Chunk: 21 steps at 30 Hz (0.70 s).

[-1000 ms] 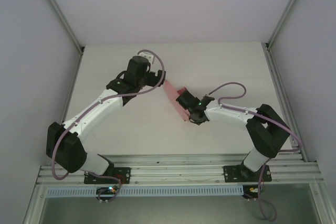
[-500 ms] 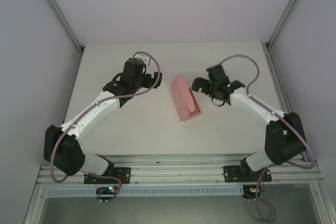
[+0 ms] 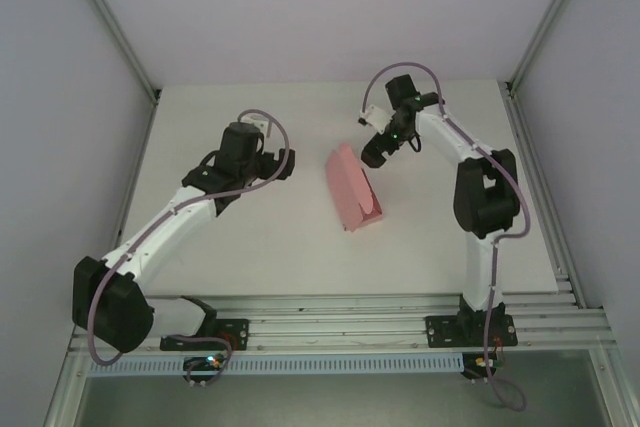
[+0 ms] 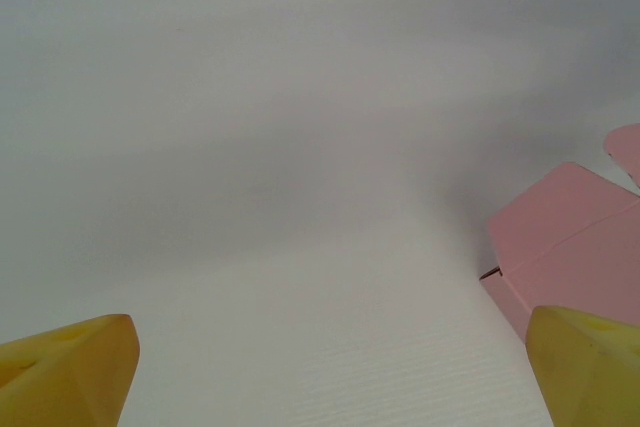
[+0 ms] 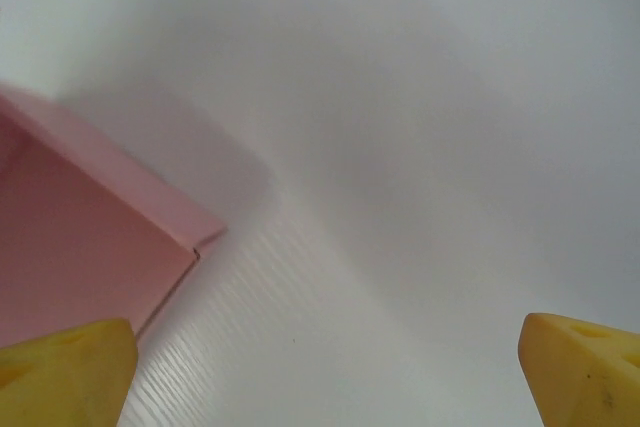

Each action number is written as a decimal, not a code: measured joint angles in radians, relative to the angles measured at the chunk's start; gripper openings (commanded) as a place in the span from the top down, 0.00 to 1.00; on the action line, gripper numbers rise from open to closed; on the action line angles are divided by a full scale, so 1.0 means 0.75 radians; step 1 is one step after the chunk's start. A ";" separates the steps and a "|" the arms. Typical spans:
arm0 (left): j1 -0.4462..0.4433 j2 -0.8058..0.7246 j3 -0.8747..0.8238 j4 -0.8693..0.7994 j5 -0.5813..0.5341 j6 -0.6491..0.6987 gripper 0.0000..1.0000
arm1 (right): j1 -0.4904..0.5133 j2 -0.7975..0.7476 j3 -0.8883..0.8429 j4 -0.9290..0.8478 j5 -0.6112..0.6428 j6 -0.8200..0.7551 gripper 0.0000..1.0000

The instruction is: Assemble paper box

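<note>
Judging assembly not yet done, seeing the paper box [image 3: 354, 190] lying open on the table [image 3: 250, 247]. Hovering nearby with left gripper [image 4: 330, 372] and right gripper [image 5: 325, 372] spread apart, empty.

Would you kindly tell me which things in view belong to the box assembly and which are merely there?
Belong to the job:
- paper box, pink, open, lying on the table
- left gripper, open
- right gripper, open

Merely there:
- table
- aluminium rail at the near edge
</note>
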<state>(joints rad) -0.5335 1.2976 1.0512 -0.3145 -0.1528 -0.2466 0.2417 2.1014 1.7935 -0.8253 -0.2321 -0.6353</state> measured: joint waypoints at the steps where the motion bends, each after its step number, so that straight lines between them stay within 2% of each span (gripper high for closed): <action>1: 0.006 -0.002 -0.001 -0.001 0.000 -0.002 0.00 | -0.001 0.034 0.015 -0.041 -0.014 -0.056 0.05; 9: 0.024 -0.002 -0.002 -0.007 0.001 -0.028 0.00 | 0.045 0.097 0.030 -0.166 -0.175 -0.308 0.05; 17: 0.025 0.022 -0.002 -0.048 0.001 -0.041 0.00 | 0.143 0.177 0.113 -0.164 -0.196 -0.407 0.13; 19: 0.025 0.022 -0.002 -0.058 0.001 -0.041 0.00 | 0.156 0.210 0.133 -0.160 -0.205 -0.410 0.18; 21: 0.026 0.022 -0.002 -0.062 0.001 -0.041 0.00 | 0.160 0.235 0.148 -0.158 -0.210 -0.412 0.31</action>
<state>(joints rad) -0.5140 1.3140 1.0500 -0.3607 -0.1520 -0.2775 0.3618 2.2776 1.9041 -0.9436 -0.3897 -0.9443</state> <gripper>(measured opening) 0.999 0.786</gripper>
